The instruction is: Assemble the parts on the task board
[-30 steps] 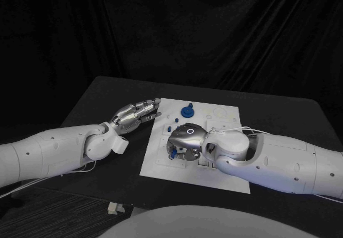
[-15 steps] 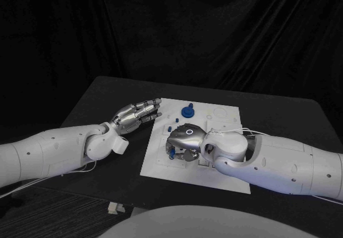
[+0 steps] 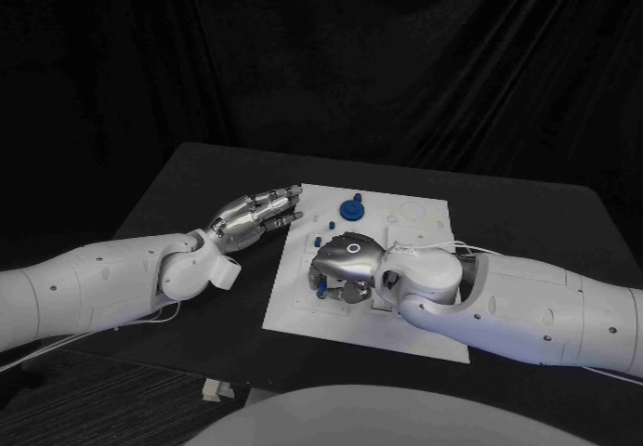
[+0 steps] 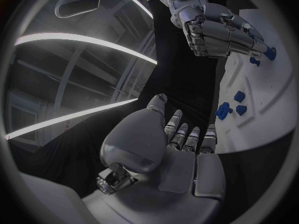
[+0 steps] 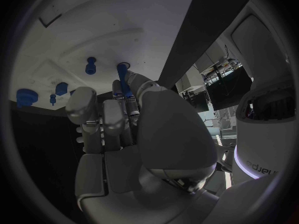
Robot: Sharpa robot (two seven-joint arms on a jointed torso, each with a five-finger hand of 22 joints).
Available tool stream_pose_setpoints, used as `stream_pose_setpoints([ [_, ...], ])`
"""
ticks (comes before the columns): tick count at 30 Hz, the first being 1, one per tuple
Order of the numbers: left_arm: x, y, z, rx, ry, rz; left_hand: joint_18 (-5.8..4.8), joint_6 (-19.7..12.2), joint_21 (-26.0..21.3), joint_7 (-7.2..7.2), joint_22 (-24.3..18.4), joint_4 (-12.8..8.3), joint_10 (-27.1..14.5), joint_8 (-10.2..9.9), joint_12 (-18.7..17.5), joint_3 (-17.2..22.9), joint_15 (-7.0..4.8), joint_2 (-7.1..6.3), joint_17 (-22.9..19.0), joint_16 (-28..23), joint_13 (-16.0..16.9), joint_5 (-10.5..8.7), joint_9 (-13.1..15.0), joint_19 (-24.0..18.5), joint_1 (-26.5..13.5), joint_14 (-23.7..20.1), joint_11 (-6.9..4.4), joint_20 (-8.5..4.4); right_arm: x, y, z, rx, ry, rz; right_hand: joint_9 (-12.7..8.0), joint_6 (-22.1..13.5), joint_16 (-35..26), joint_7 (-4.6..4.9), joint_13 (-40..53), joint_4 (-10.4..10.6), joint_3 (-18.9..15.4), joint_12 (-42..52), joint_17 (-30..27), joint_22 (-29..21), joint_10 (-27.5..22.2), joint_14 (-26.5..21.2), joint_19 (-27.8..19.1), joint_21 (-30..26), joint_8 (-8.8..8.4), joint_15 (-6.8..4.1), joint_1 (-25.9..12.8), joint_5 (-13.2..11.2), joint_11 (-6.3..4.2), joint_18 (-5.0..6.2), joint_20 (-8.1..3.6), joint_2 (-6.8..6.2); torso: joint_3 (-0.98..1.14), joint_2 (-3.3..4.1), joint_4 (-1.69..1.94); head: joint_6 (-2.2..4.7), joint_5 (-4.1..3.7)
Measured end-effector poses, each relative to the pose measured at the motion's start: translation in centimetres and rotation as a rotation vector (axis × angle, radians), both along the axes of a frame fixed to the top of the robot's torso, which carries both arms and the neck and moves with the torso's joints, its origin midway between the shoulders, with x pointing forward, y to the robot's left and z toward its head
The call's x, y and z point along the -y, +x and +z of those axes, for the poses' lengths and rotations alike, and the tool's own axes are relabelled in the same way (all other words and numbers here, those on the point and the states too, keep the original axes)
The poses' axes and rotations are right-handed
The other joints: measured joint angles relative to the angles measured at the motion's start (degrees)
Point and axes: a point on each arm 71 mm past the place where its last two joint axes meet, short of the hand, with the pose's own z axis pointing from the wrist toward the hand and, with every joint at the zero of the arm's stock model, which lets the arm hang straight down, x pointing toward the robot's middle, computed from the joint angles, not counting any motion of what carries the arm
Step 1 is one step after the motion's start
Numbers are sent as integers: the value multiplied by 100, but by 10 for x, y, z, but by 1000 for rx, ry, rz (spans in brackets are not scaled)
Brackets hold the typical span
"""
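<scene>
Right robot hand [image 3: 346, 265] is bent down over the middle of the white board [image 3: 415, 339], pinching a slim blue peg [image 5: 123, 79] between thumb and fingertips, the peg's tip at a small ringed hole in the plate. Against the picture from a second ago, this robot hand and its forearm have crept slightly toward the board's left side, while the blue pieces have kept their places; that suggests the peg is being lined up with or seated in its hole, not yet released. Left robot hand [image 3: 255, 216] hovers off the board's left edge over the black desk [image 3: 522, 209], fingers straight, close together and holding nothing, unchanged from before. A round blue knob [image 3: 351, 206] stands near the board's far edge, and smaller blue pieces [image 4: 231, 104] lie near its left edge. Bare plate lies open on the far right and along the near edge; the right forearm covers the right side.
</scene>
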Motion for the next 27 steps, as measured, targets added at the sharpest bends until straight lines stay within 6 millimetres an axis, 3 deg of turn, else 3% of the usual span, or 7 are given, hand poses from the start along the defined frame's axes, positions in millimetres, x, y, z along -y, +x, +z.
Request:
stream_pose_setpoints([
  [21, -1, 1, -3, -13, 10, -5, 0, 0, 0, 0, -1, 0, 0, 0, 0, 0, 0, 0, 0, 0, 0, 0, 0, 22, 0, 0, 0, 22, 3, -1, -4, -25, -24, -19, 5, -21, -58, 21, 19, -34, -3, 19, -151, -1, 22, -27, -21, -119, -49, -26, -15, -22, 21, 0, -21, -15, 0, -3, -3, 0, 7],
  [23, -1, 1, -3, -15, 11, -6, 0, 0, 0, 0, 6, 0, 0, 0, 0, 0, 0, 0, 0, 0, 0, 0, 0, 22, 0, 0, 0, 22, 4, -1, -4, -27, -27, -24, 6, -40, -71, 1, 21, -34, -3, 19, -183, -1, 22, -61, -21, -165, -80, 3, -15, -26, 21, 0, -21, -15, 0, -2, -3, 0, 6],
  [27, -1, 1, -3, -18, 12, -7, 0, 0, 0, 0, 6, 0, 0, 0, 0, 0, 0, 0, 0, 0, 0, 0, 3, 22, 0, 0, 0, 22, 4, 0, -5, -31, -32, -31, -12, -201, -122, 55, 26, -49, 13, -27, -245, -1, 9, -115, -95, -264, -174, 51, -57, -26, 8, 0, 11, -19, -1, -1, -3, 0, 5],
])
